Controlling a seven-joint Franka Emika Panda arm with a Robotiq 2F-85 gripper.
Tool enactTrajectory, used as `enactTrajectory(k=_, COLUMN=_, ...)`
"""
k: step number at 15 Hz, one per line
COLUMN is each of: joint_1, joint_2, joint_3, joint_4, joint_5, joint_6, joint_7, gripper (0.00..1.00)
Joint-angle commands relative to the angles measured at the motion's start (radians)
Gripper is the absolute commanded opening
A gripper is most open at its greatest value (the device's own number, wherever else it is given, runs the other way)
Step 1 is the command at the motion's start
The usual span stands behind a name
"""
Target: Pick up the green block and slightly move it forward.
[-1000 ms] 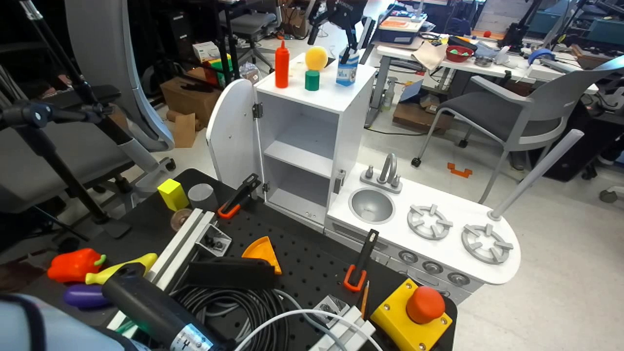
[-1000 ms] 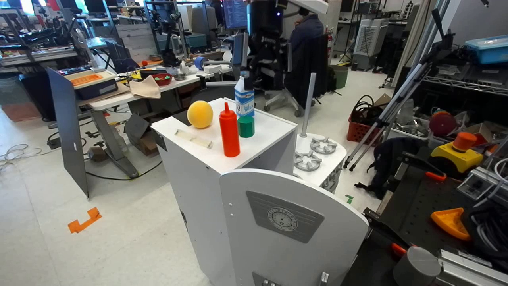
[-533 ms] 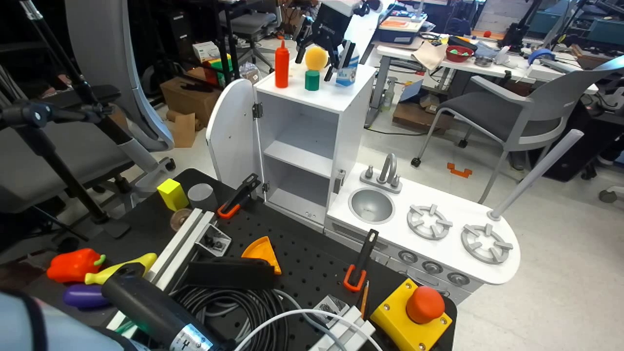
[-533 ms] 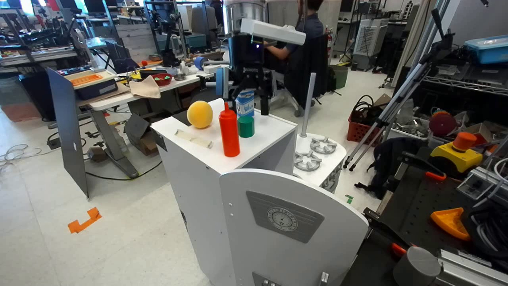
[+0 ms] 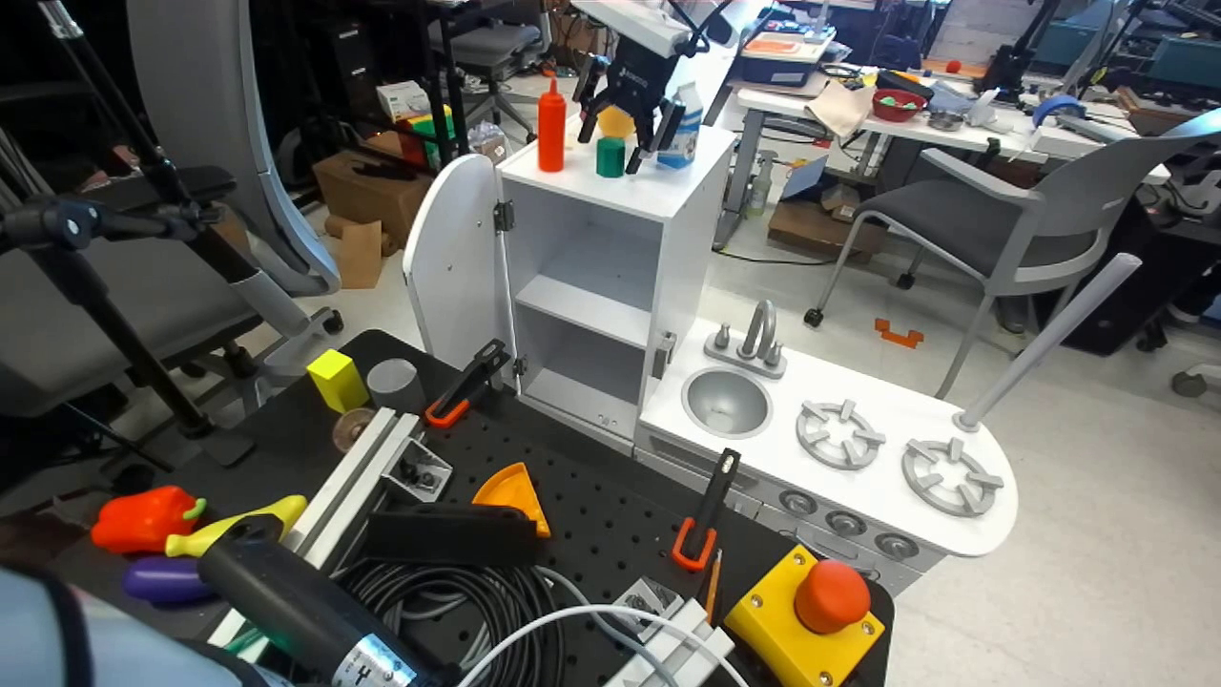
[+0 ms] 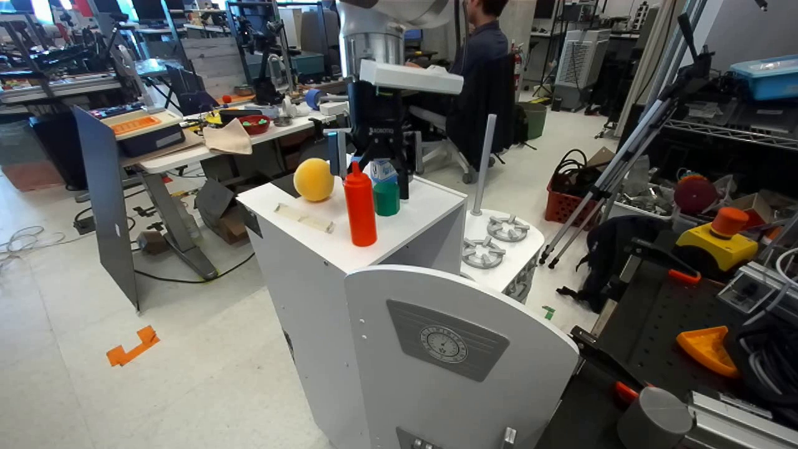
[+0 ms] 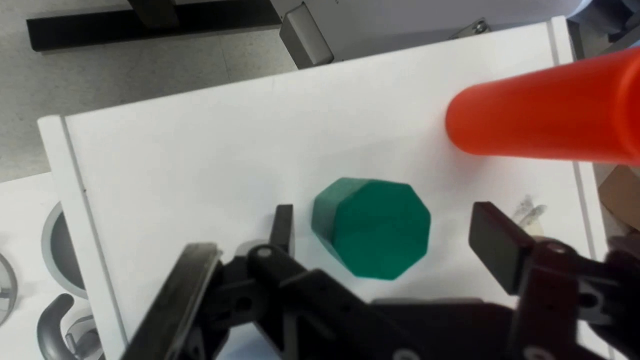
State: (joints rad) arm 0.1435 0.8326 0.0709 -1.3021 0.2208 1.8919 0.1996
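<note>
"Showing deep green all over, the green block (image 7: 380,227) stands upright on the white cabinet top (image 7: 190,160). How is it shaped?"

"Squat, with flat sides that meet at crisp edges. In the wrist view its top is a smooth, eight-sided face, and the side turned to the left of that view looks paler."

"And where on the cabinet top?"

"Set back from the front edge, in the space between the jaws of the gripper (image 7: 387,232)."

"Are they pinching it?"

"They are spread wide, one to each side. White surface shows between the block and each jaw in the wrist view, the left-hand gap being narrower."

"What stands around it?"

"A red squeeze bottle (image 6: 360,209), upright with its thin tip pointing up, near the block but apart from it. A yellow ball (image 6: 313,179) rests on the same top, and a blue-and-white milk carton (image 5: 685,138) stands near, partly hidden by the gripper in both exterior views."

"Farther out?"

"The cabinet door (image 6: 467,405), swung wide, with its gray dial panel (image 6: 444,343). Lower down are a small gray sink (image 5: 727,401) and a black table (image 5: 591,520) with rows of holes."
</note>
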Motion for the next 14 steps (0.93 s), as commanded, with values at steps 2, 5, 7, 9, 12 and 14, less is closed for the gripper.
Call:
enactTrajectory(k=2, joint_1=0.010, joint_2=0.017, joint_3=-0.009, joint_4=0.042, joint_5=-0.019, joint_6=-0.005, joint_7=0.055, gripper=0.51)
enactTrajectory(k=5, joint_1=0.007, joint_2=0.001, joint_3=-0.010, joint_4=0.033, joint_5=-0.015, joint_6=-0.004, joint_7=0.073, gripper=0.27)
enactTrajectory(k=7, joint_1=0.010, joint_2=-0.021, joint_3=-0.017, joint_4=0.015, joint_5=-0.021, joint_6=0.000, joint_7=0.092, gripper=0.18)
enactTrajectory(k=9, joint_1=0.011, joint_2=-0.051, joint_3=-0.023, joint_4=-0.014, joint_5=-0.025, joint_6=0.016, joint_7=0.106, gripper=0.18)
enactTrajectory(k=12, joint_1=0.004, joint_2=-0.169, joint_3=-0.025, joint_4=-0.106, joint_5=-0.022, joint_6=0.027, joint_7=0.110, gripper=0.18)
enactTrajectory(k=14, joint_1=-0.004, joint_2=-0.249, joint_3=-0.022, joint_4=-0.149, joint_5=-0.012, joint_6=0.018, joint_7=0.114, gripper=0.18)
